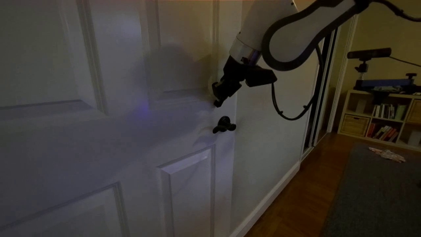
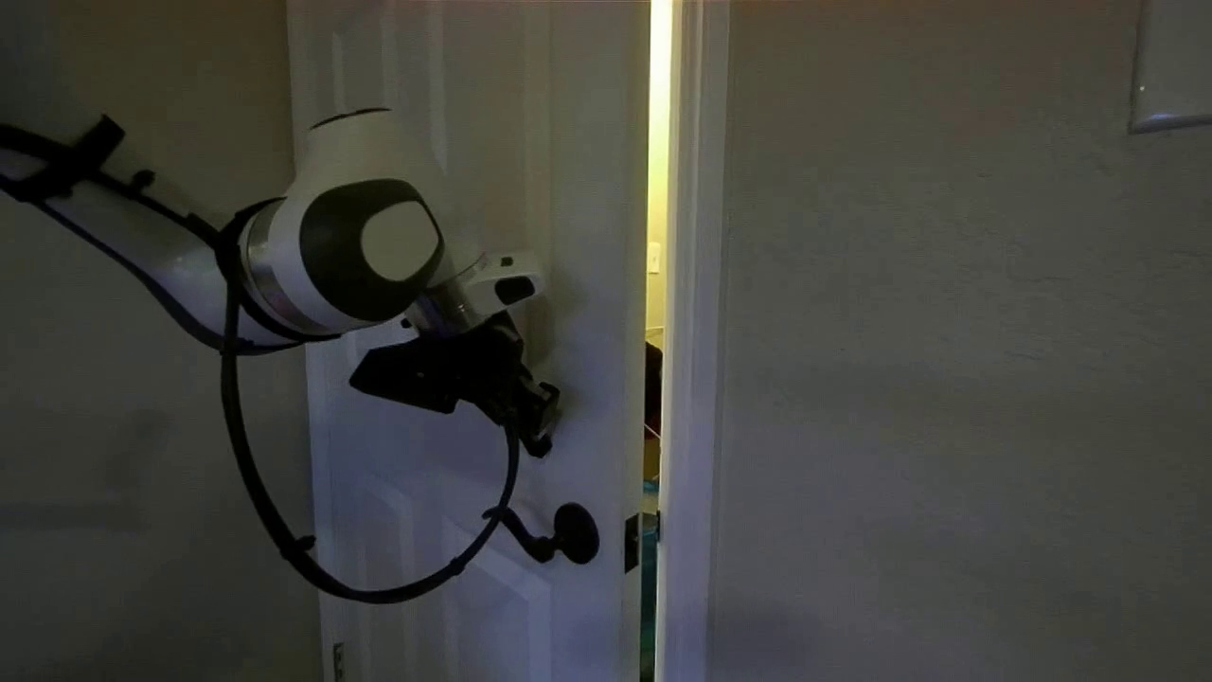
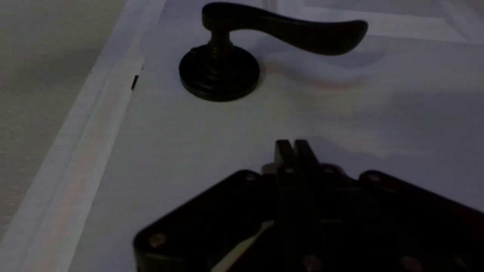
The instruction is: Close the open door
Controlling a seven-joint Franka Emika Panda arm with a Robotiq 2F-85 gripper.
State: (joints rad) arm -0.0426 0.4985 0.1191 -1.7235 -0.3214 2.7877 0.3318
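Holding claw [image 3: 292, 142] pinched together, pointed down at ajar door [image 1: 121, 131] just ahead; cannot tell whether touching. Hanging above handle [image 3: 219, 75], with lit gap [image 2: 659, 170] to one side of claw.

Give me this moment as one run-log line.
White raised-panel door: ajar | Black two-finger gripper: shut, empty | Position: above, not touching black curved lever handle | Door contact: unclear

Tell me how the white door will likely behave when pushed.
The door will probably swing rather than slide, as what looks like a hinge shows at its edge. It should stay stiff: its long edge looks straight, unbent. It may resist at the end, since the latch plate on its free edge faces the door frame.
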